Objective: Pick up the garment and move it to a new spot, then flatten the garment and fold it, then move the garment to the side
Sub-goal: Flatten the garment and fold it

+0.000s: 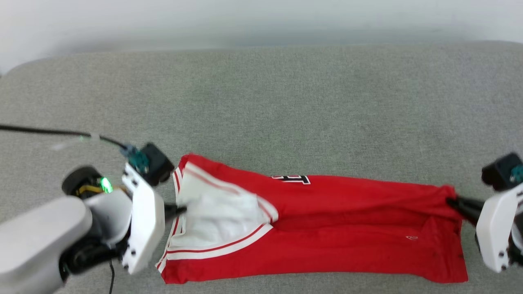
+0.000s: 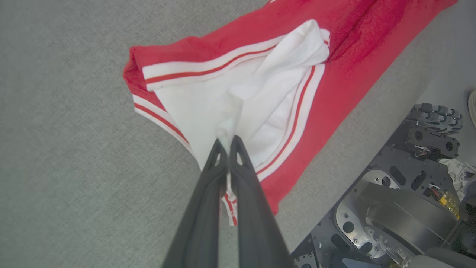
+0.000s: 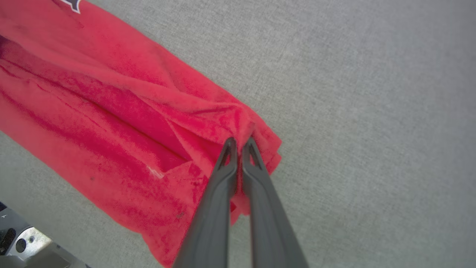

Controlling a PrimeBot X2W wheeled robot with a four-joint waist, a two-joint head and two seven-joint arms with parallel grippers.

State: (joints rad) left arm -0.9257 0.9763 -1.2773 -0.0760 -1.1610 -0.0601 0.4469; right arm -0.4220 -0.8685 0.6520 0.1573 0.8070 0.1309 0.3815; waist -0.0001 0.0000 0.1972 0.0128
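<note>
The garment (image 1: 335, 228), a red jersey with white sleeves and striped trim, lies stretched left to right on the grey surface, folded lengthwise with a bit of black lettering (image 1: 292, 179) at its far edge. My left gripper (image 1: 182, 210) is shut on the white sleeve cloth (image 2: 238, 108) at the garment's left end; in the left wrist view its closed tips (image 2: 227, 143) pinch a pleat of white fabric. At the right end my right gripper (image 1: 451, 201) is shut on the red hem (image 3: 256, 130), the cloth bunched between its fingertips (image 3: 240, 143).
The grey fabric surface (image 1: 261, 102) stretches wide behind the garment, with a pale wall beyond. The robot's dark base and wheel (image 2: 401, 197) sit below the surface's near edge. A black cable (image 1: 49, 131) runs from the left arm.
</note>
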